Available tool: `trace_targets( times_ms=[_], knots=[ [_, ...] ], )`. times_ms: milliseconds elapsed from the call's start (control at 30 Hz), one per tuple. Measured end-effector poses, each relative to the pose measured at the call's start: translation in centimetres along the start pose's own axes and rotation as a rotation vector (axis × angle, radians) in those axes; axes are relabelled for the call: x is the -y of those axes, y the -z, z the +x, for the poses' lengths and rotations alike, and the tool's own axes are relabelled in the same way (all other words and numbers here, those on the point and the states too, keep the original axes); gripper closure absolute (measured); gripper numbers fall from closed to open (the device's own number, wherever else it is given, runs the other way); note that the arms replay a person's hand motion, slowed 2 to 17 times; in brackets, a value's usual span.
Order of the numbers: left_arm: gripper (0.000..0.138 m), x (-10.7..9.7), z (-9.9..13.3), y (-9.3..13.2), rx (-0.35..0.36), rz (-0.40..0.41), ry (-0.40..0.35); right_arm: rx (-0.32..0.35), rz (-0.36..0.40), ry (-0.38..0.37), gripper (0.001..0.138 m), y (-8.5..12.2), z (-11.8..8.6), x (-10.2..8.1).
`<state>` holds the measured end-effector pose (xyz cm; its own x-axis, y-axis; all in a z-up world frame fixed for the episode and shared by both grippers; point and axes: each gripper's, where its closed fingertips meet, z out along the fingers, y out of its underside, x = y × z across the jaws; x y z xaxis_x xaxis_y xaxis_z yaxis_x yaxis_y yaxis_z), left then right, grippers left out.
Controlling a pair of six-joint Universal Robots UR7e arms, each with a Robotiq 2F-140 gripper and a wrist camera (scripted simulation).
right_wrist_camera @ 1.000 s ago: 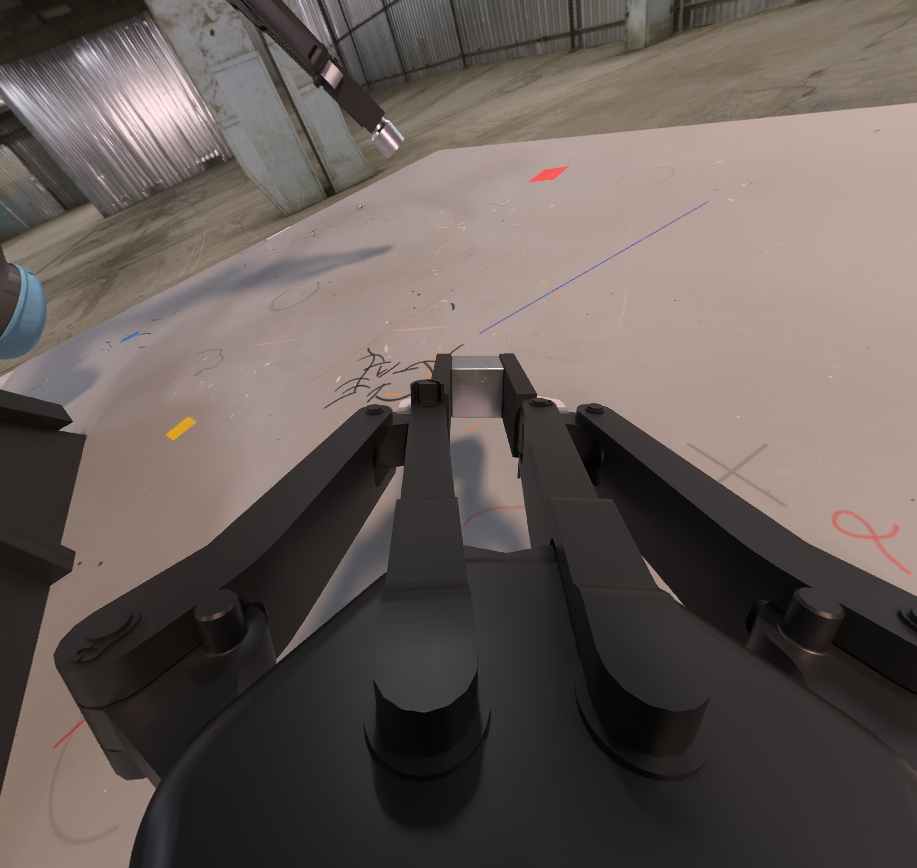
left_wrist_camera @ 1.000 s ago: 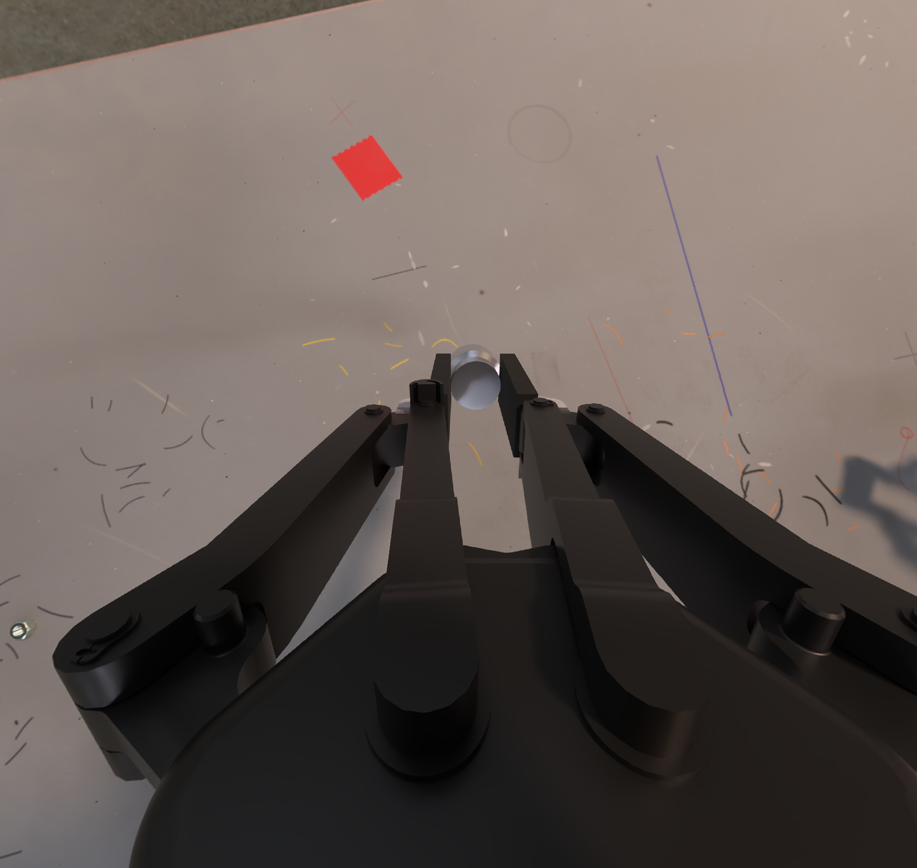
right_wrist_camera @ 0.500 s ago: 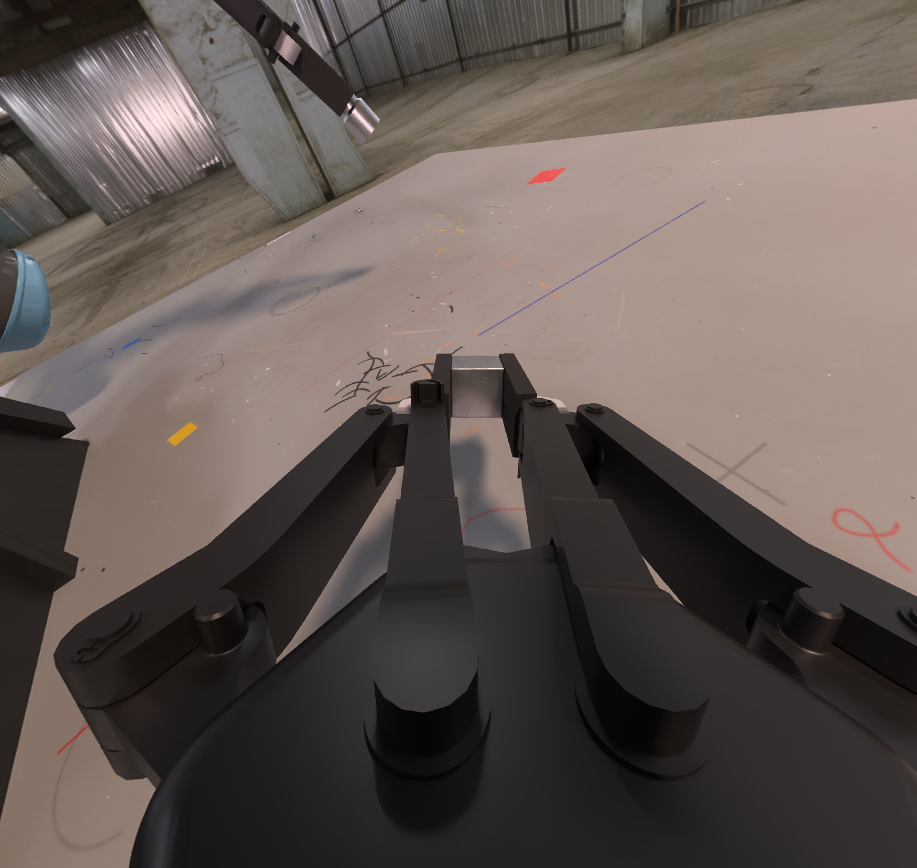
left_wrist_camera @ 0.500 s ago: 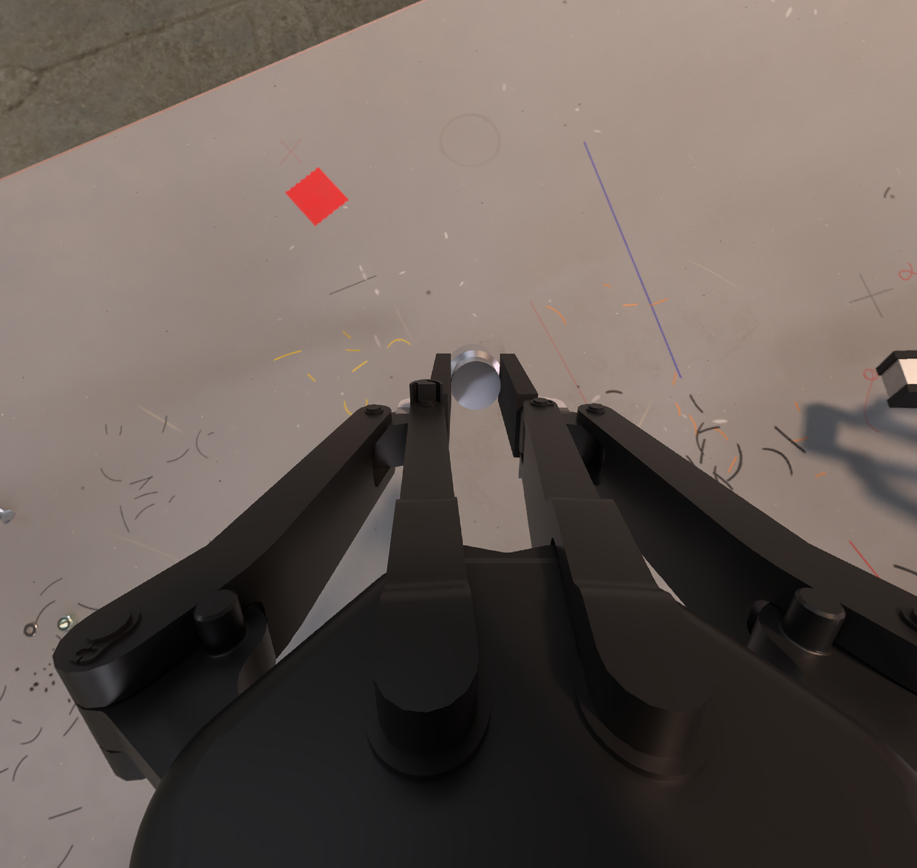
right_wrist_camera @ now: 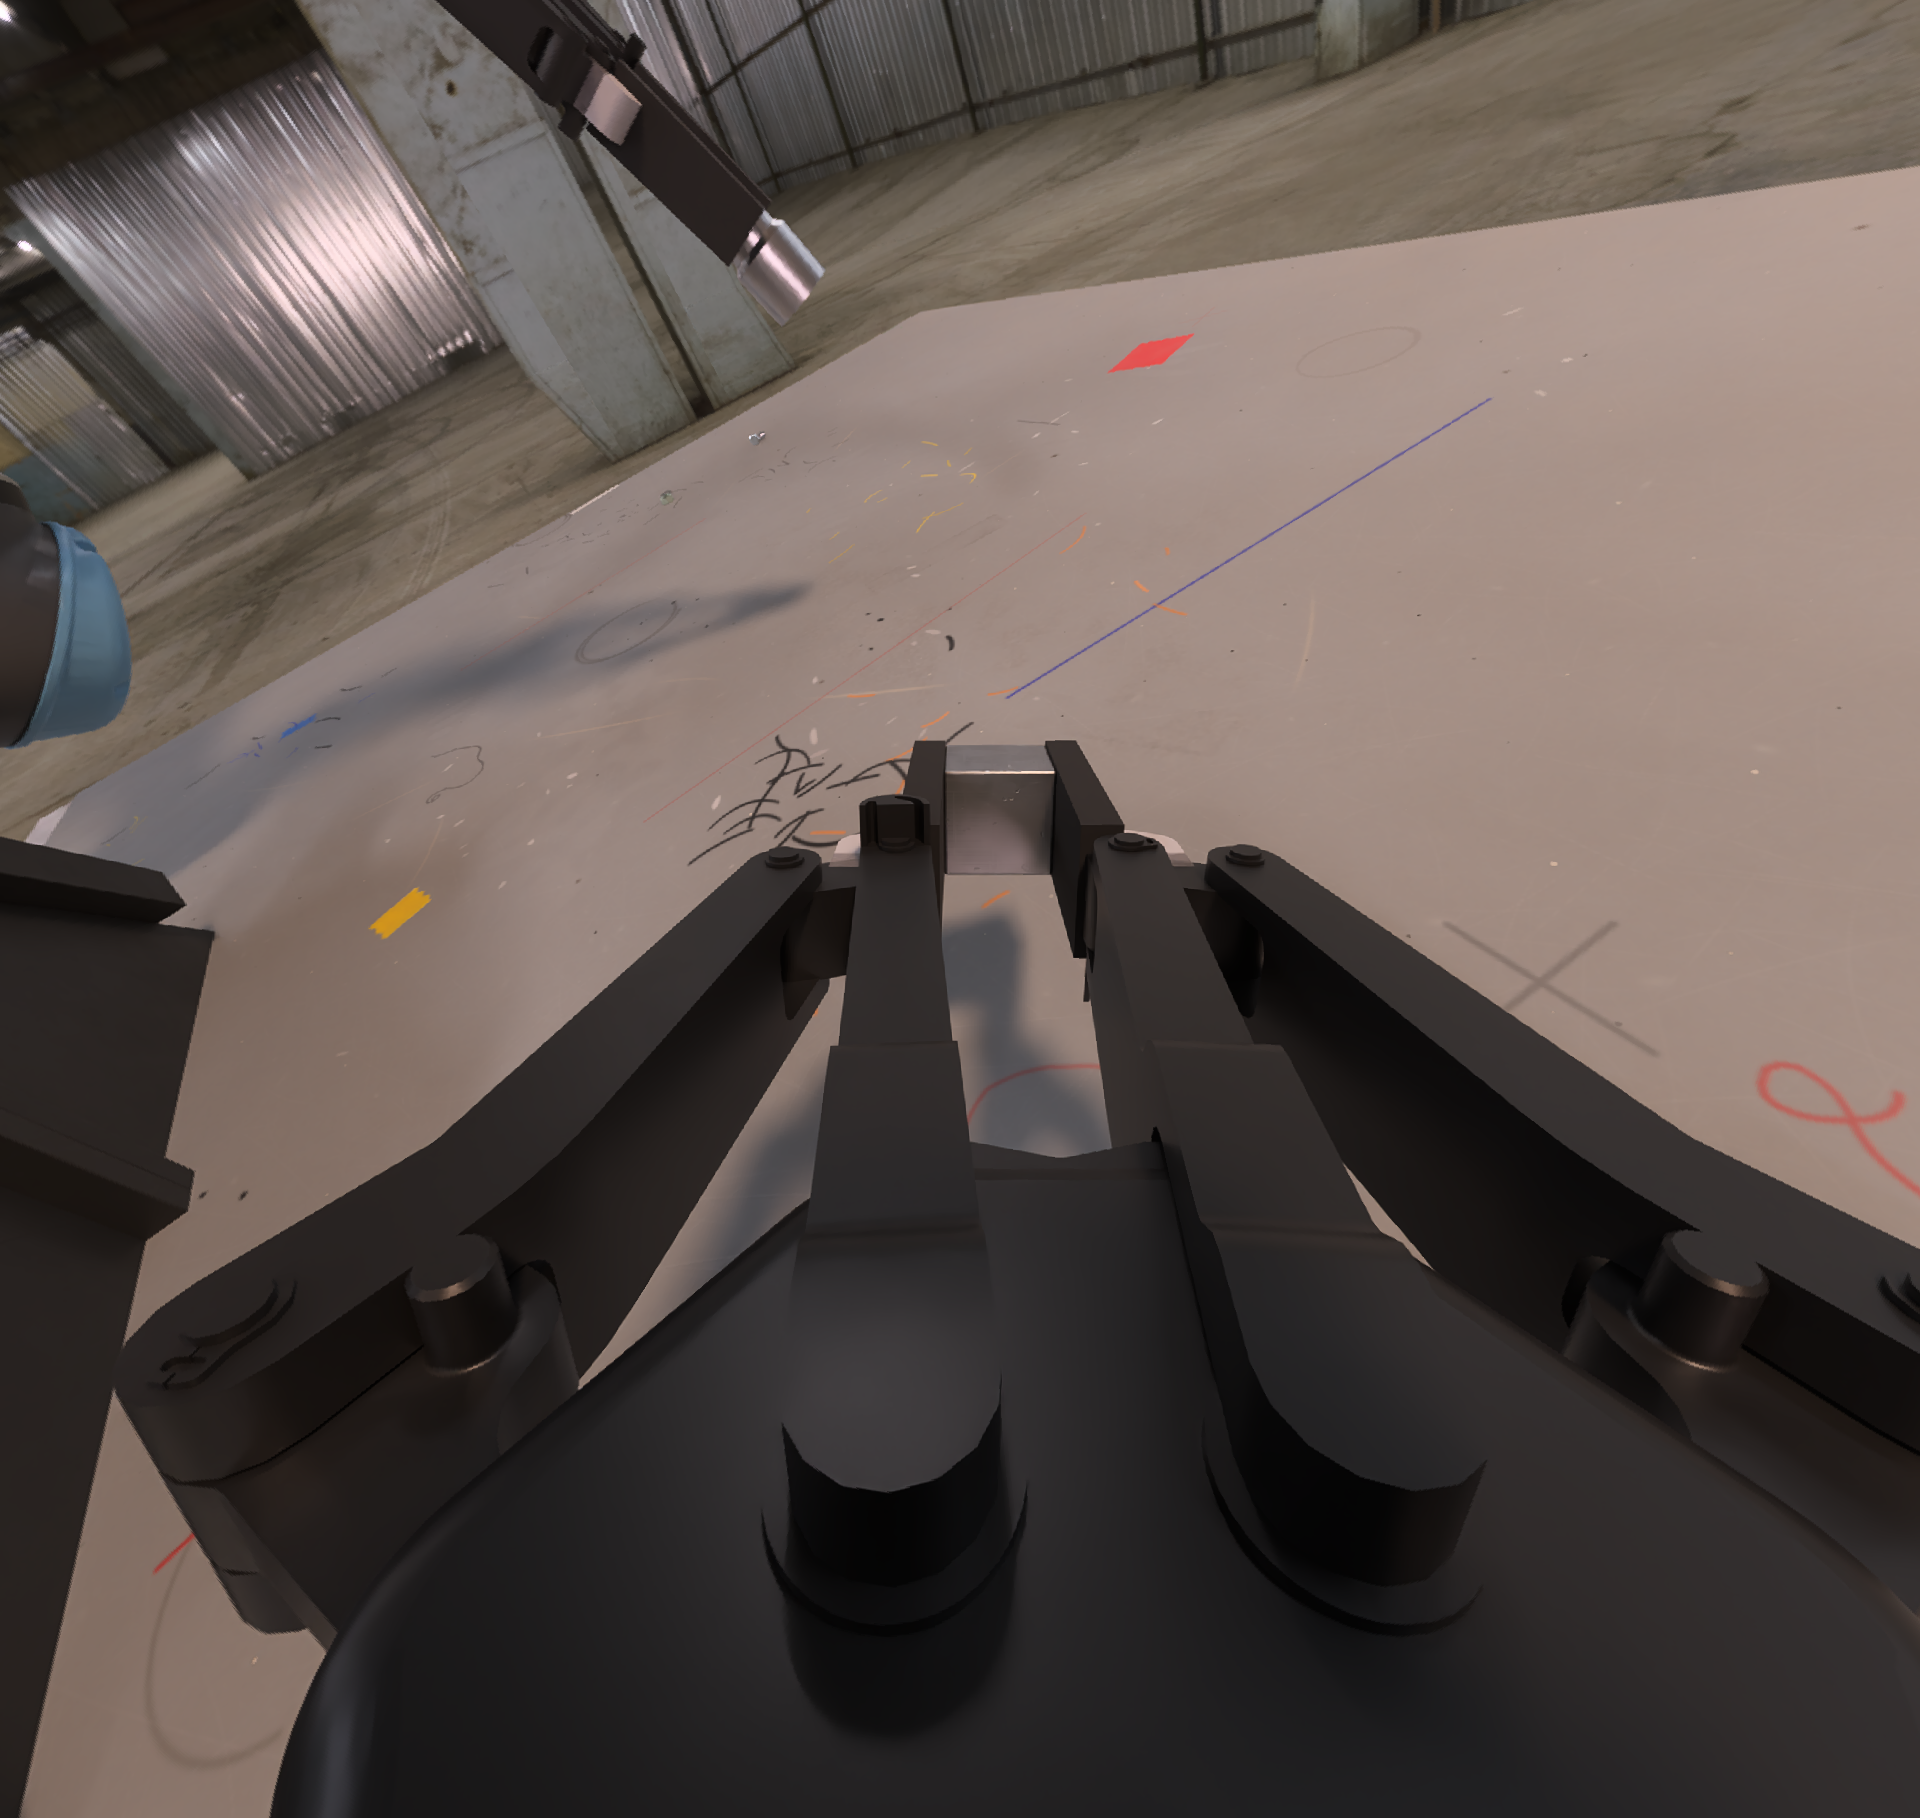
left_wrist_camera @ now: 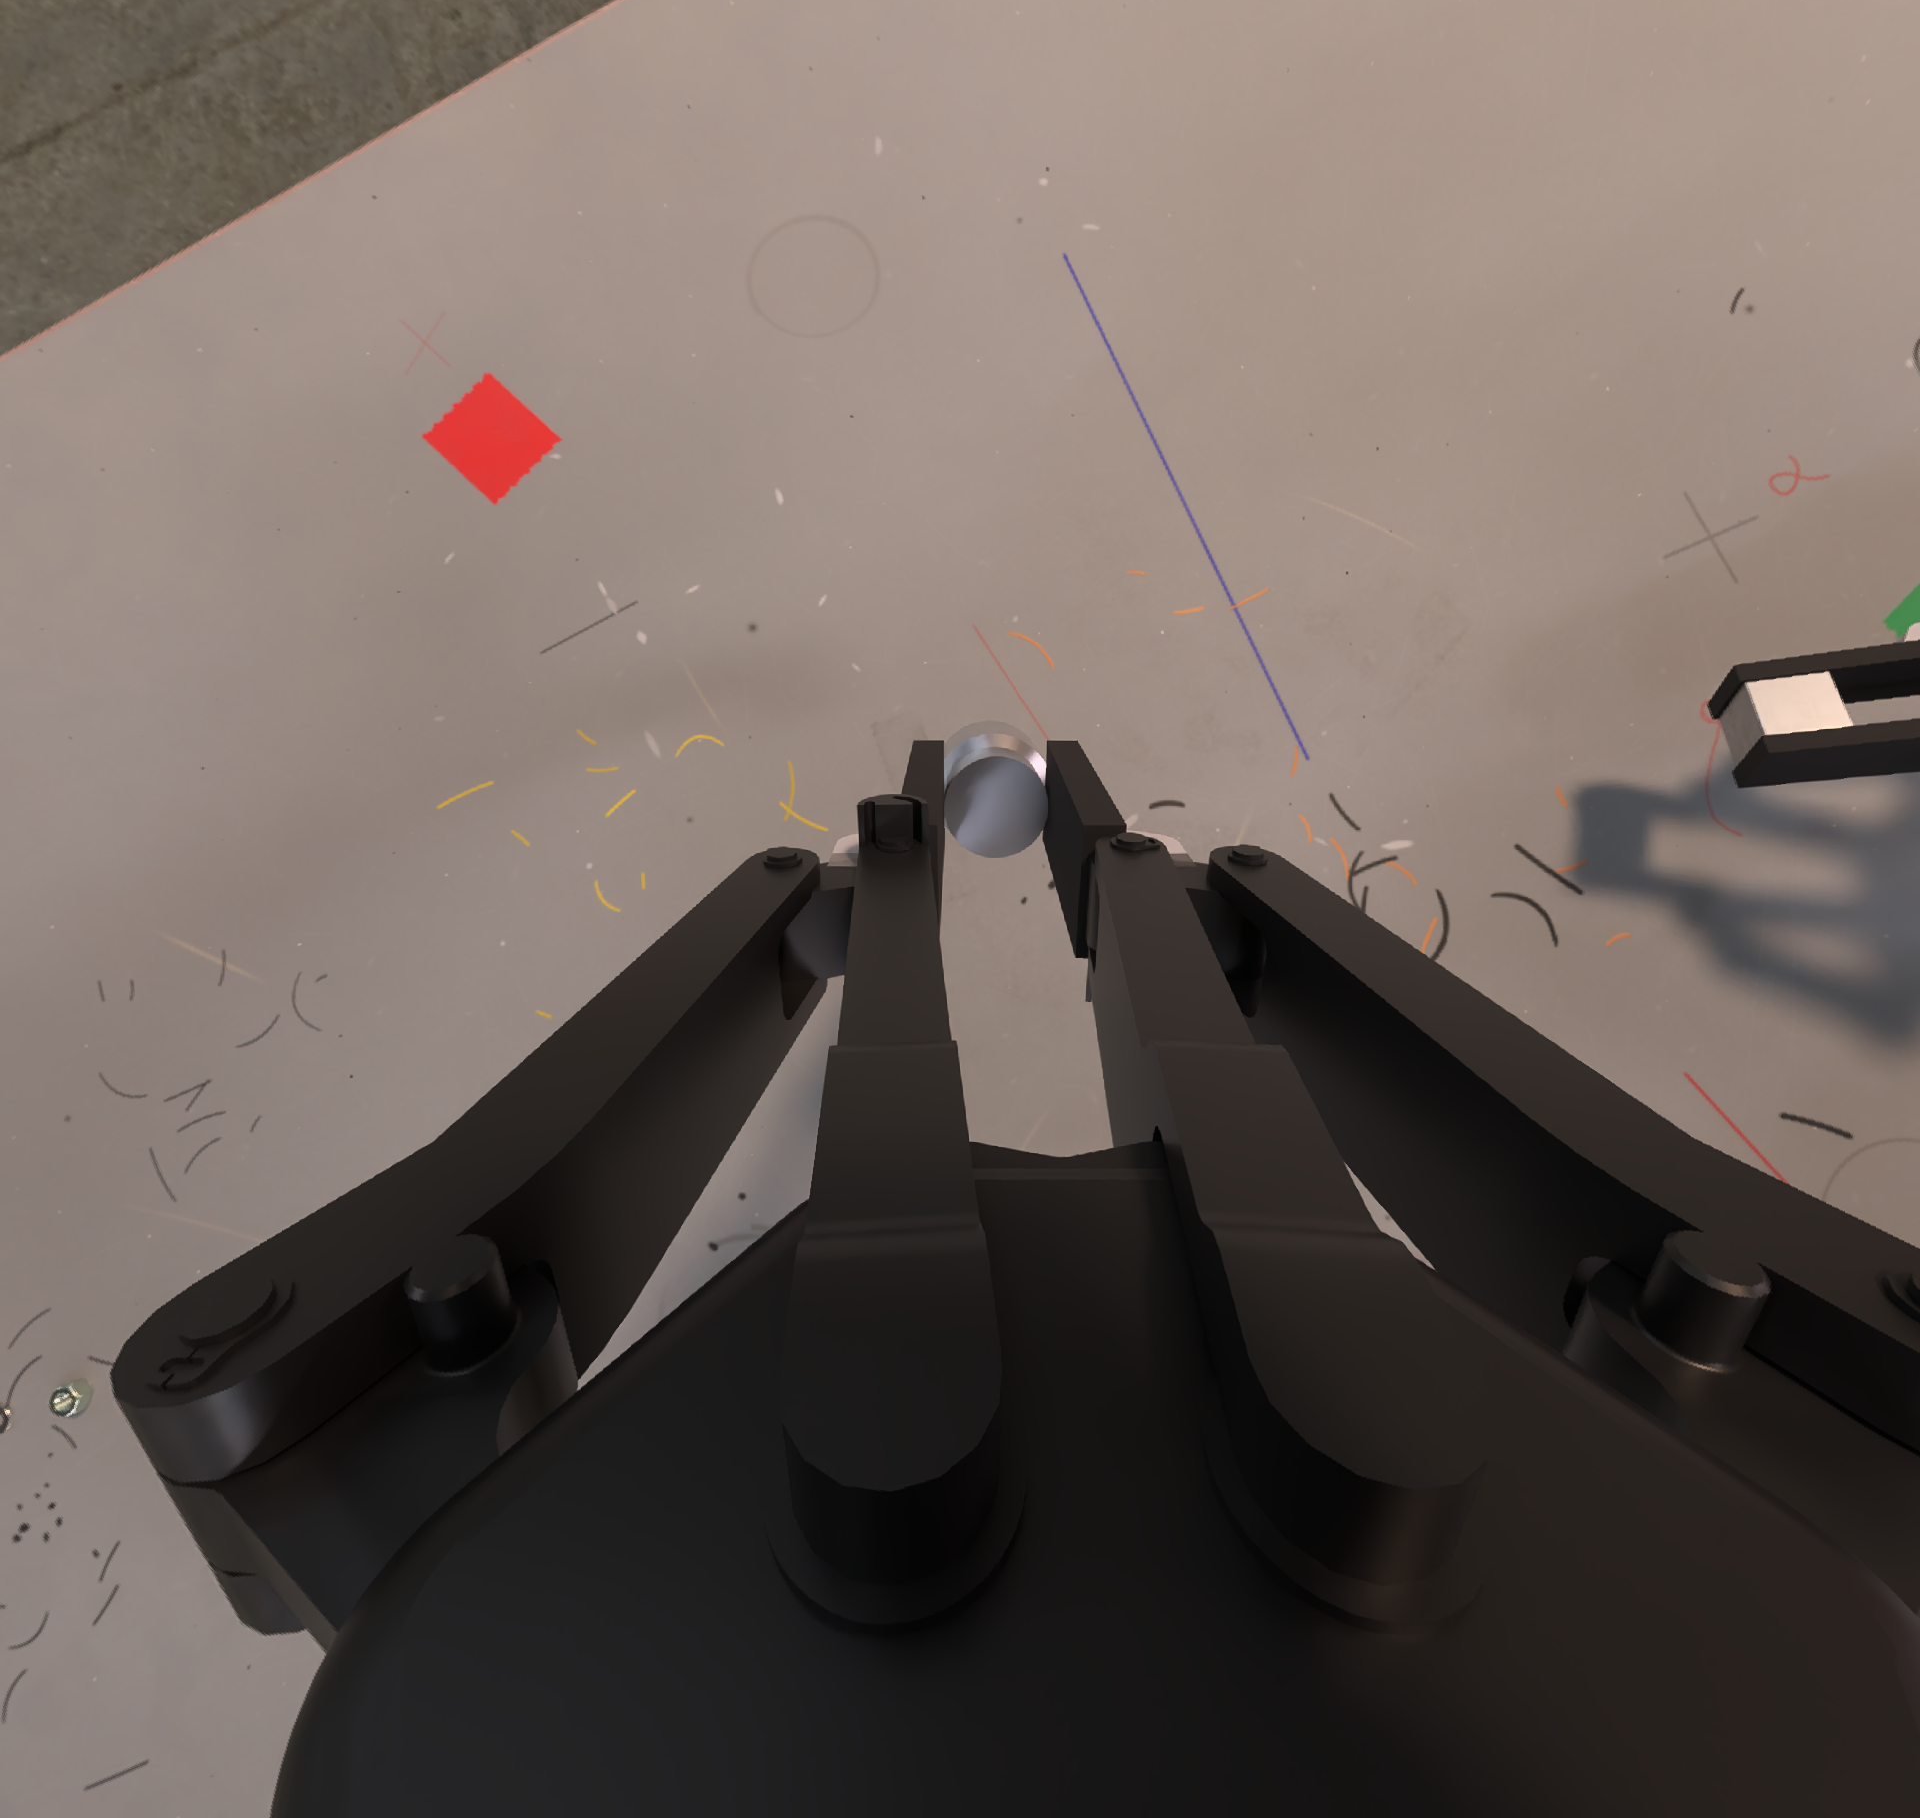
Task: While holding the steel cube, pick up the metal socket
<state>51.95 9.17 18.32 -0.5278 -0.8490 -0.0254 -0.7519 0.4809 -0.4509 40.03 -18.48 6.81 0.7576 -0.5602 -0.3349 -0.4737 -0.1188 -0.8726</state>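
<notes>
My left gripper (left_wrist_camera: 994, 781) is shut on the metal socket (left_wrist_camera: 994, 800), a shiny steel cylinder held between the fingertips well above the table. The socket also shows in the right wrist view (right_wrist_camera: 779, 270), high at the upper left in the other arm's fingers. My right gripper (right_wrist_camera: 997, 792) is shut on the steel cube (right_wrist_camera: 997, 812), a grey block held a little above the table. The cube also shows in the left wrist view (left_wrist_camera: 1792, 706) at the right edge, between the other gripper's black fingers.
The grey table (left_wrist_camera: 1351, 158) bears scratches, a red square mark (left_wrist_camera: 491, 438), a blue line (left_wrist_camera: 1184, 506) and a yellow mark (right_wrist_camera: 400, 912). Small screws (left_wrist_camera: 64, 1399) lie at the left. The table's far edge meets the concrete floor (right_wrist_camera: 1558, 106). A pillar (right_wrist_camera: 540, 241) stands beyond.
My left gripper has risen higher with the socket; the table marks look smaller and the right gripper with the cube has come into its view. The right gripper has stayed still.
</notes>
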Motion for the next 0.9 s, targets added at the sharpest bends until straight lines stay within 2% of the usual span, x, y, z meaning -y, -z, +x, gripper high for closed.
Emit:
trace_targets(
  times_ms=[400, 900],
  knots=[
    [0.112, 0.5, 1.8, -4.9, 0.011, -0.115, -0.033, 0.016, 0.002, -0.023, 0.114, 0.0, 0.1, 0.1],
    [0.112, 0.7, 2.6, -11.8, -0.051, -0.239, -0.019, 0.041, 0.012, -0.063, 0.114, 0.2, 0.2, 0.3]
  ],
)
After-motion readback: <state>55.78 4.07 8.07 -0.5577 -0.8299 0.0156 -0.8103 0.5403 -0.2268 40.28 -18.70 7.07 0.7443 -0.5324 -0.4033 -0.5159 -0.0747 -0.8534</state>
